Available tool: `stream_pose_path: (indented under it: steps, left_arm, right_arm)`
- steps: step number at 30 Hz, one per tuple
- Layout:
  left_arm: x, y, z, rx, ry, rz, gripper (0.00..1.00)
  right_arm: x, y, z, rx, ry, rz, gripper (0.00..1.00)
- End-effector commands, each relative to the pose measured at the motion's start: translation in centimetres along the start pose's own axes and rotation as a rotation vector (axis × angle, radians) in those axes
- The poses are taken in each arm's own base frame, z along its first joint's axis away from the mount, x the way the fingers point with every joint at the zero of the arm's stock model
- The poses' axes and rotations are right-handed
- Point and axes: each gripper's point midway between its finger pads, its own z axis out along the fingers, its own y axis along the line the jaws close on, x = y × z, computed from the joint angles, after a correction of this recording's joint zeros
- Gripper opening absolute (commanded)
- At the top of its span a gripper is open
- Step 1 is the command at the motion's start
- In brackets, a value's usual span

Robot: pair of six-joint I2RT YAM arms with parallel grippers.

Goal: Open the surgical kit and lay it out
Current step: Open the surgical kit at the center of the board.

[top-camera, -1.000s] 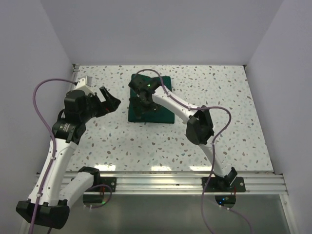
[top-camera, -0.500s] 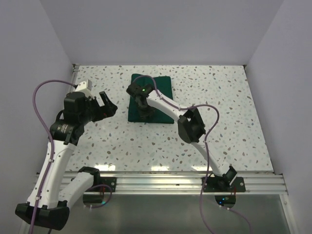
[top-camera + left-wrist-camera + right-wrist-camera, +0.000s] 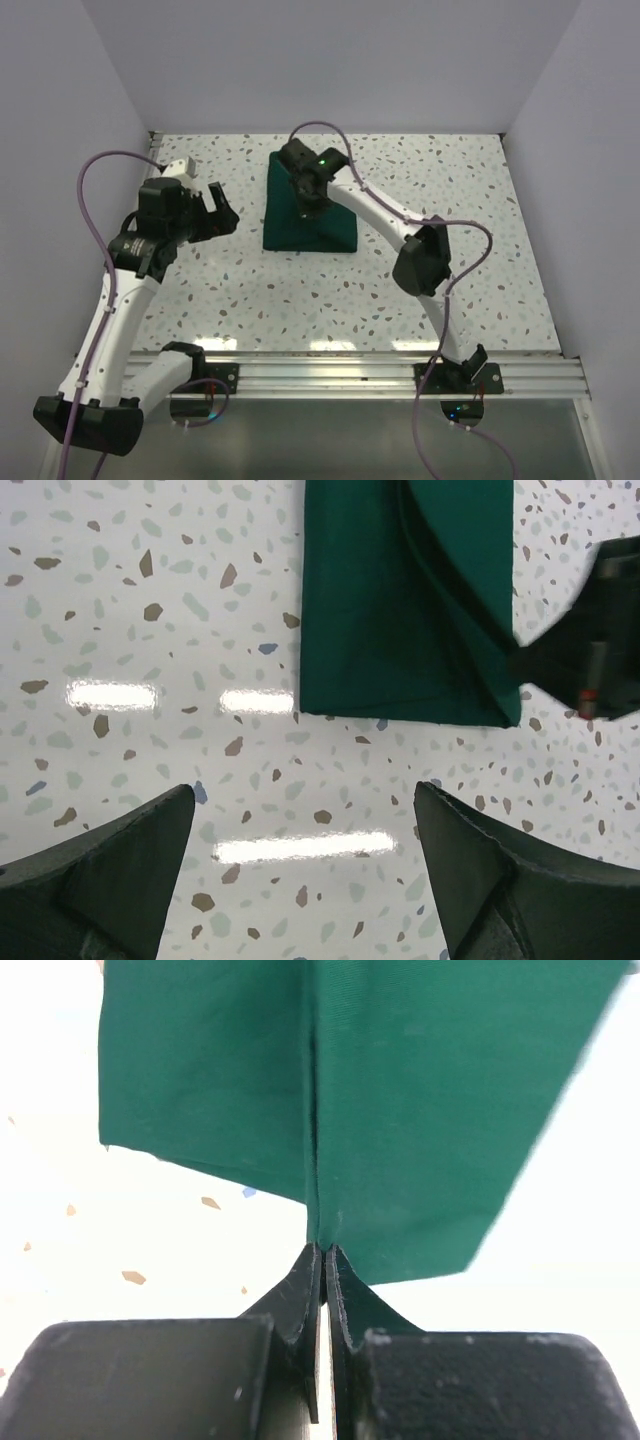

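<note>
The surgical kit (image 3: pixel 330 232) lies wrapped in dark green cloth on the speckled table, at the far middle. My right gripper (image 3: pixel 308 203) is above it, shut on a fold of the cloth (image 3: pixel 400 1090) that rises from its fingertips (image 3: pixel 325 1250). In the left wrist view the cloth wrap (image 3: pixel 390 630) shows a diagonal fold pulled up toward the right gripper (image 3: pixel 600 670). My left gripper (image 3: pixel 222 212) hangs open to the left of the kit, with only bare table between its fingers (image 3: pixel 305 830). No tray or instruments show; the cloth covers whatever is inside.
White walls close in the speckled table (image 3: pixel 480 250) on the left, back and right. The aluminium rail (image 3: pixel 330 375) with both arm bases runs along the near edge. Purple cables loop over each arm.
My right gripper has closed on a fold of the green cloth and drawn back toward the far side, pulling the fold up. The left arm shifted slightly and stayed open.
</note>
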Motion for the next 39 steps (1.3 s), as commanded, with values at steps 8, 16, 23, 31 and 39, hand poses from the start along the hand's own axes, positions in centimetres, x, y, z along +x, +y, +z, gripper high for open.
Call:
stream_pose_path:
  steps: [8, 16, 23, 31, 39]
  left_arm:
    - [-2.7, -2.0, 6.9, -0.070, 0.044, 0.157, 0.89]
    - [2.6, -8.2, 15.5, -0.054, 0.220, 0.306, 0.85]
    - [8.8, -11.2, 20.5, -0.160, 0.335, 0.444, 0.83]
    - [12.3, -11.1, 25.1, -0.243, 0.408, 0.526, 0.81]
    - [12.8, -11.0, 26.3, -0.268, 0.436, 0.556, 0.32]
  right_arm:
    - [2.3, -16.5, -7.6, 0.262, -0.081, 0.262, 0.00]
    - [11.4, -24.8, -6.8, 0.515, 0.100, 0.379, 0.66]
    - [11.8, -28.7, -10.7, 0.618, 0.036, 0.411, 0.98]
    - [10.3, -29.8, -13.6, 0.614, -0.036, 0.401, 0.98]
    - [9.9, -30.4, -14.3, 0.620, -0.057, 0.394, 0.98]
